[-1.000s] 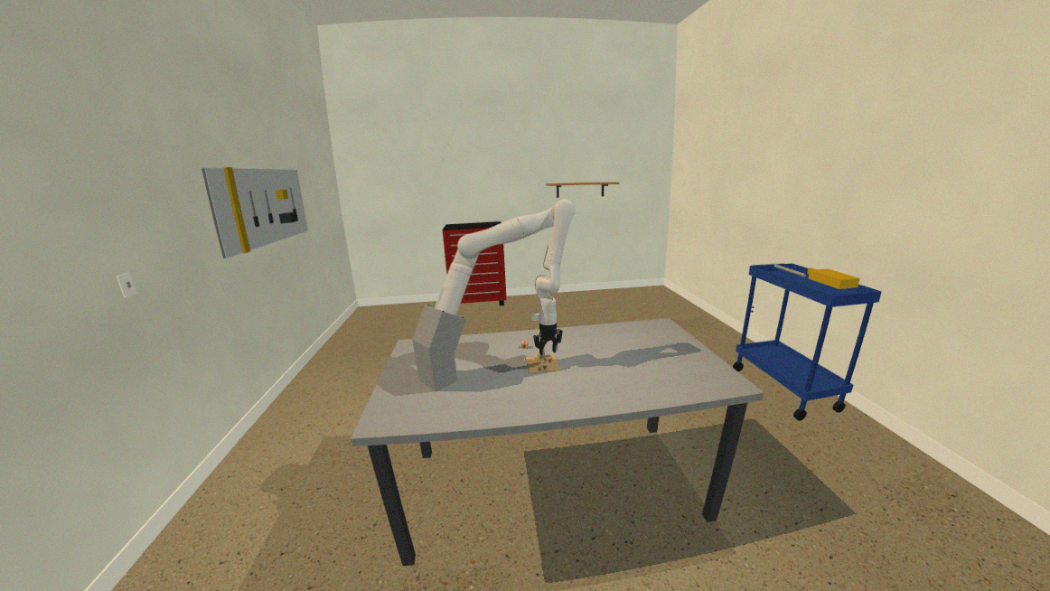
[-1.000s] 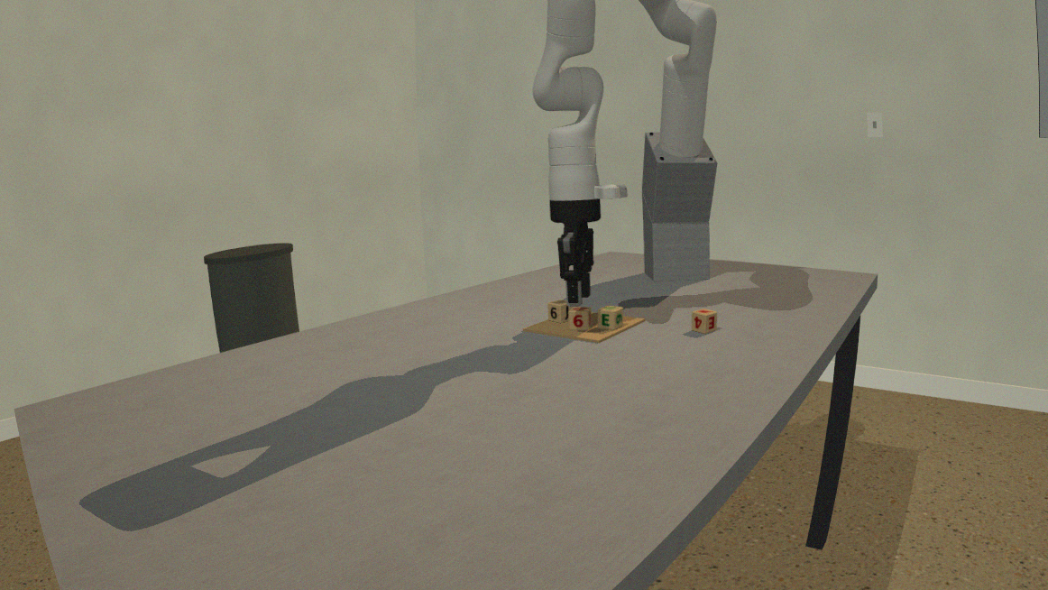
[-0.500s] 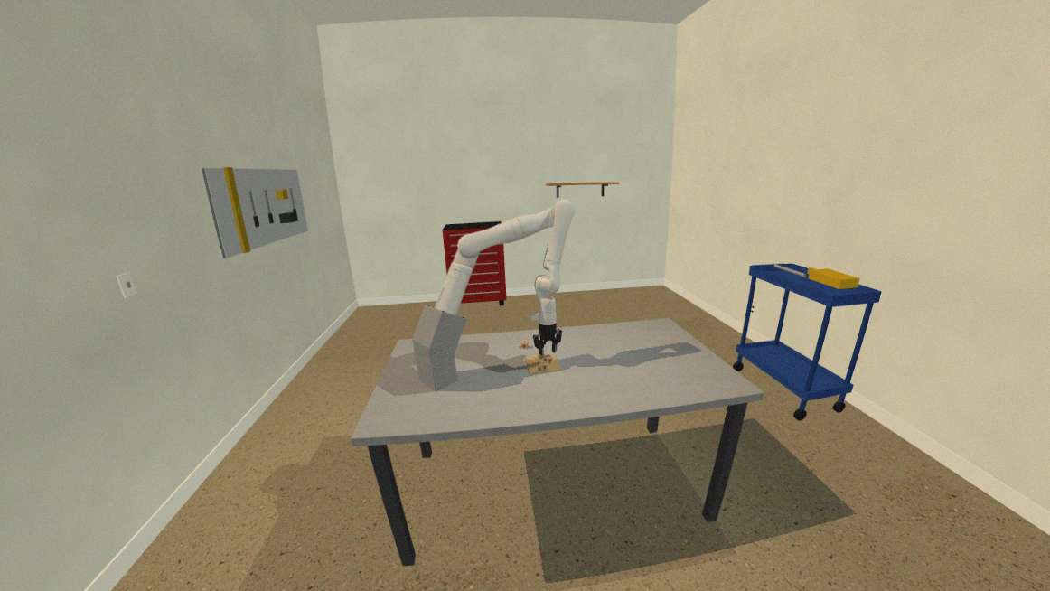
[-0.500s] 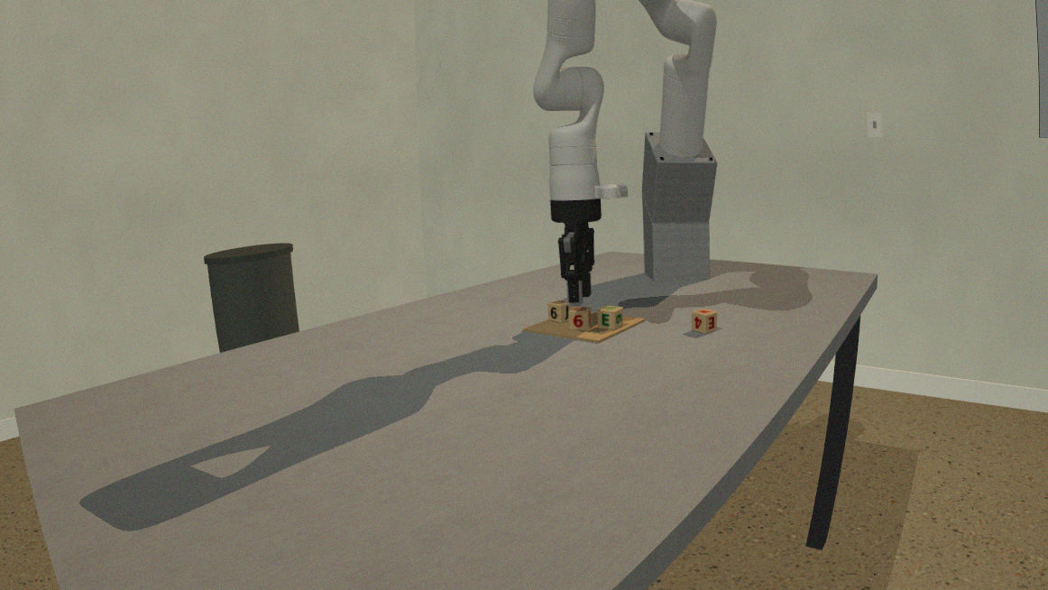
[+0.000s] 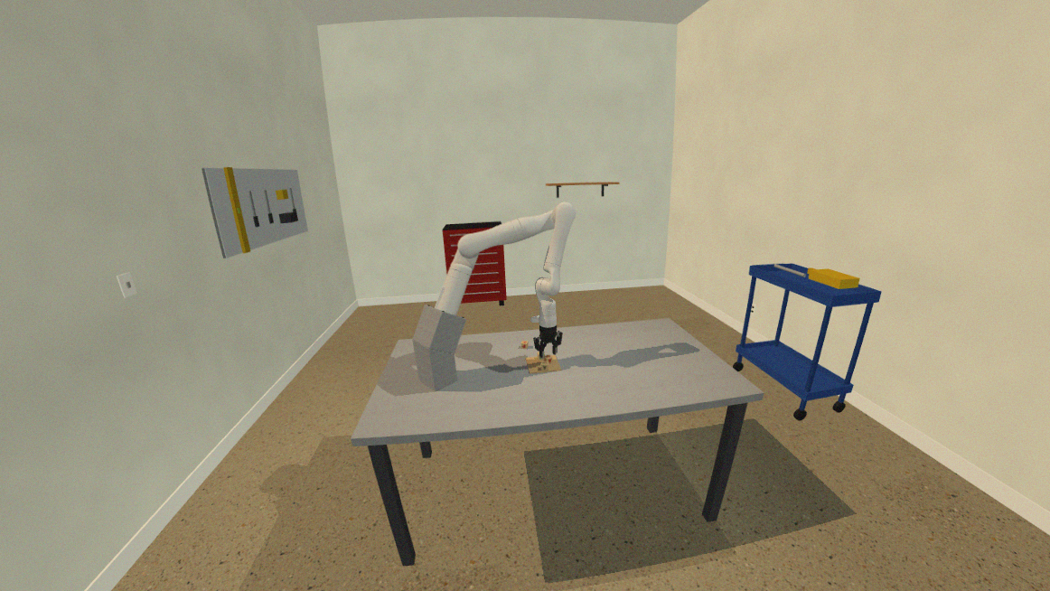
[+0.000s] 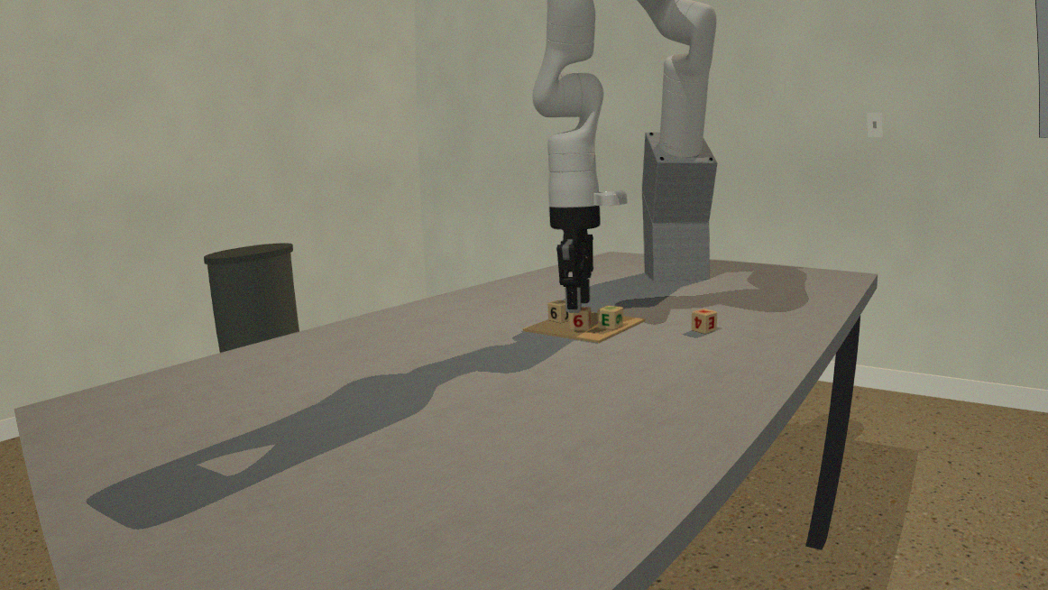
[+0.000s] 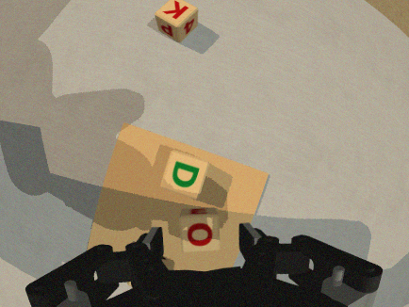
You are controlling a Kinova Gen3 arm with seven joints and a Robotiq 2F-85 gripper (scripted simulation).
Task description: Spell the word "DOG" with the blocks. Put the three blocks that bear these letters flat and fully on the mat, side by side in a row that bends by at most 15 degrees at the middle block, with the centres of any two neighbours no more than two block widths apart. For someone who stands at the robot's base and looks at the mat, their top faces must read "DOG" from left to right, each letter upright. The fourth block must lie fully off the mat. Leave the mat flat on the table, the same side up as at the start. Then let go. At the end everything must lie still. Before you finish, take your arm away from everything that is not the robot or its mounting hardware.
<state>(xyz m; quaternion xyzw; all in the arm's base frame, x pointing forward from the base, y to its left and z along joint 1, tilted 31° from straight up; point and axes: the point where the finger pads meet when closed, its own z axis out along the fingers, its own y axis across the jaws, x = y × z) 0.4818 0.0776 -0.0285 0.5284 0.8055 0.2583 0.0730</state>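
Blocks: three wooden letter blocks stand on the mat, a fourth stands on the bare table.
D block (image 7: 184,175): flat on the mat, green D on its top face, beside the O block.
O block (image 7: 201,233): on the mat, red O on top, lying between the two fingertips in the wrist view; whether the pads touch it I cannot tell.
Third block (image 6: 556,311): on the mat at the far end of the row in the exterior view, a black 6 on its visible side; its top face is hidden in every view.
Row: in the exterior view the three blocks sit close together in a bent line, side faces showing 6, 6 and E.
K block (image 7: 176,18): off the mat, well apart from it on the table, red K on top, a red 4 on one side.
Mat (image 7: 128,156): tan, flat on the grey table (image 6: 439,454).
Gripper (image 7: 200,241): pointing straight down over the O block, fingers partly spread, gripping nothing.
Arm: white, rising from a grey pedestal (image 6: 678,219) at the table's far edge.
Room: dark bin (image 6: 251,292) behind the table, blue cart (image 5: 867,295) by the wall.
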